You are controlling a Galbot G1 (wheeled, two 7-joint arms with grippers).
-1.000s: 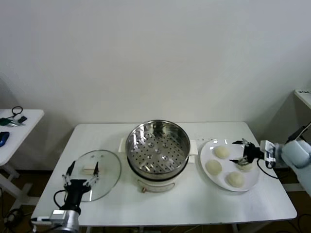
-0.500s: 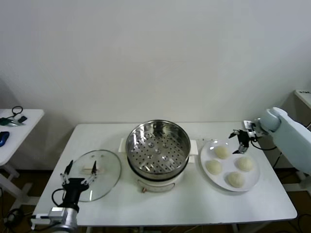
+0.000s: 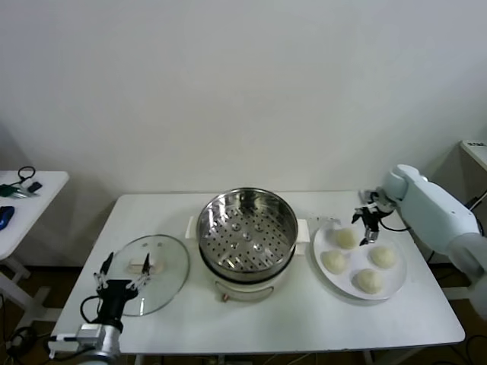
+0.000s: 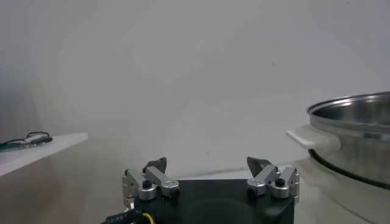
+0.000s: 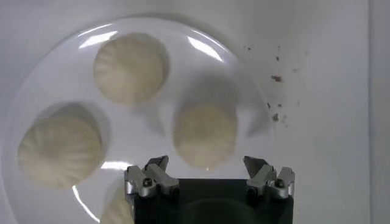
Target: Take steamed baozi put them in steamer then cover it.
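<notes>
Reaching: first pick in hand; all four baozi lie on the white plate (image 3: 326,245).
Right gripper (image 3: 367,226): right of frame centre, jaws spread, empty, hovering over the rear-left baozi (image 3: 346,238).
Steamer (image 3: 247,232): frame centre, uncovered, perforated tray bare.
Glass lid (image 3: 152,273): lower left, flat on the table (image 3: 289,312).
Left gripper (image 3: 122,271): lower left at the lid, fingers spread, idle.
Next move: judged to call for descending astride the bun, then closing gently.

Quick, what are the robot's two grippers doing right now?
Left gripper: open, holding nothing, by the glass lid.
Right gripper: open, holding nothing, above a baozi on the plate.
</notes>
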